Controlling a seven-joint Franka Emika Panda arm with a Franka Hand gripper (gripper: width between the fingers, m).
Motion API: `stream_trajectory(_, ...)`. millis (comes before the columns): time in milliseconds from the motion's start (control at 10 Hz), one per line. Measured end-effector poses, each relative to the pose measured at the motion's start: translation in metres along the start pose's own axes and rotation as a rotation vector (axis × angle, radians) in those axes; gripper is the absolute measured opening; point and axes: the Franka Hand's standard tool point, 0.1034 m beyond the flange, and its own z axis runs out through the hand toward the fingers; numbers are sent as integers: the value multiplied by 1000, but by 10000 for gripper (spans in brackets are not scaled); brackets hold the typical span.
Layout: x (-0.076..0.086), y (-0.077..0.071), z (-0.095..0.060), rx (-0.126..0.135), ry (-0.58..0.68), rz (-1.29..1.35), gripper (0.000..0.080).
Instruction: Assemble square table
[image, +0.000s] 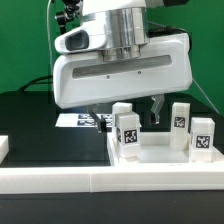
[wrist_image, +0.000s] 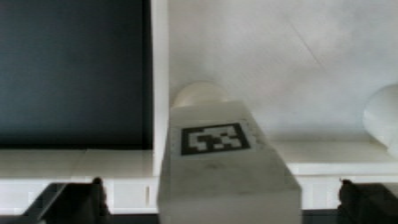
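On the white tabletop slab (image: 150, 160), which lies flat, four tagged legs stand upright, set in its corners. Above them the claw (image: 125, 117) hangs wide open and empty, straddling one leg (wrist_image: 217, 150) without touching.
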Motion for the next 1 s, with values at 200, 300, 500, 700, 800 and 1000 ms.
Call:
stream_trajectory(200,0,0,0,1,0,13,524)
stream_trajectory(300,0,0,0,1,0,19,524)
stream_trajectory(500,0,0,0,1,0,43,288)
stream_trajectory(700,0,0,0,1,0,119,288)
stream_trajectory(800,0,0,0,1,0,206,288)
stream_trajectory(1000,-1,1,0,5,1,350,288)
